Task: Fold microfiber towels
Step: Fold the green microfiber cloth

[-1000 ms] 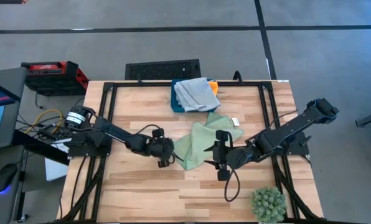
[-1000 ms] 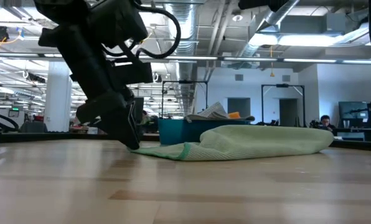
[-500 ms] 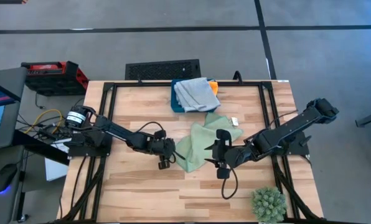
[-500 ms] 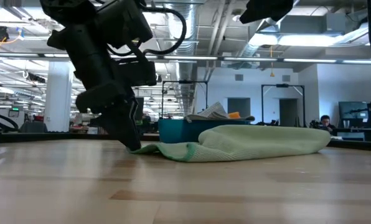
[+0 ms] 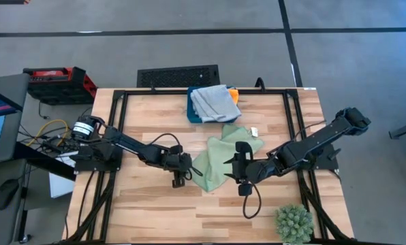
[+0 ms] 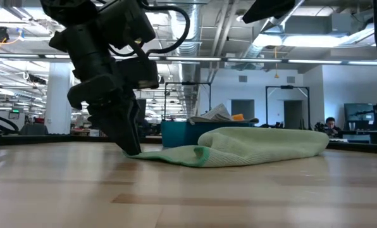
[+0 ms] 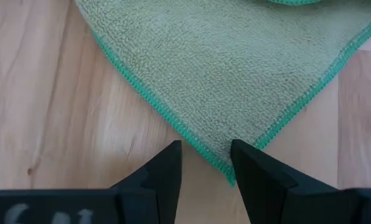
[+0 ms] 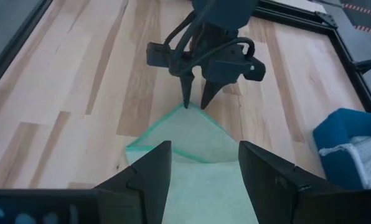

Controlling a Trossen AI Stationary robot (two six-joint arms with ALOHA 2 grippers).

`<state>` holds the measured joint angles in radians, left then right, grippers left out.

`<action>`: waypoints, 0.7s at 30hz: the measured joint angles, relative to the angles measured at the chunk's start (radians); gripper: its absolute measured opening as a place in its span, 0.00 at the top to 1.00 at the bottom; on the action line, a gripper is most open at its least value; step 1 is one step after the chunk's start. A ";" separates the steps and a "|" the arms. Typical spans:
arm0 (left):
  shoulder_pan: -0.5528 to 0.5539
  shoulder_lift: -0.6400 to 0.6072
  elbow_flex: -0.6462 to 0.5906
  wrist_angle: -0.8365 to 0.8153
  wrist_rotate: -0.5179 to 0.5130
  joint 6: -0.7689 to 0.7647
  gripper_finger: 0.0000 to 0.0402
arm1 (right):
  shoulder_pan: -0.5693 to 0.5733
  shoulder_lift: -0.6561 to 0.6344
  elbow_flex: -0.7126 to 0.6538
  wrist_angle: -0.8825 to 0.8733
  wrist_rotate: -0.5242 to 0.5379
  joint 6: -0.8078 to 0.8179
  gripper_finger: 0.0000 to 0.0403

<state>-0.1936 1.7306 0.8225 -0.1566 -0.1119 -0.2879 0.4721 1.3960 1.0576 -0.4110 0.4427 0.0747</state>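
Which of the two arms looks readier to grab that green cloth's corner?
Probably the left. The left gripper is open, its fingers either side of the green towel's corner tip. The right gripper, also open, sits over the cloth's middle.

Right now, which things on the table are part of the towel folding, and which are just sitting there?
Job: green towel, left gripper open at its corner, right gripper open over it, grey towels, orange towel.
Idle: blue box, plant ball.

The grey towels (image 5: 213, 102) cover nearly all of the orange towel (image 5: 233, 94); only a sliver peeks out at three o'clock, and the blue box (image 5: 193, 113) is mostly buried.
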 joint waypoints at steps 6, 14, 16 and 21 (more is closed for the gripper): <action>0.000 0.024 -0.002 -0.016 0.005 -0.008 0.68 | -0.003 0.000 0.000 0.000 0.000 -0.005 0.48; -0.003 0.032 -0.003 -0.018 -0.023 0.003 0.92 | -0.013 0.000 0.001 -0.001 0.000 -0.005 0.48; -0.004 0.033 -0.004 -0.016 -0.045 -0.006 0.98 | -0.022 0.007 0.001 -0.002 -0.001 -0.012 0.48; -0.006 0.021 0.020 -0.036 -0.055 -0.011 0.99 | -0.071 0.100 0.002 0.020 -0.068 -0.112 0.48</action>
<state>-0.1992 1.7516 0.8421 -0.1929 -0.1668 -0.2993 0.4016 1.4956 1.0592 -0.3911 0.3750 -0.0371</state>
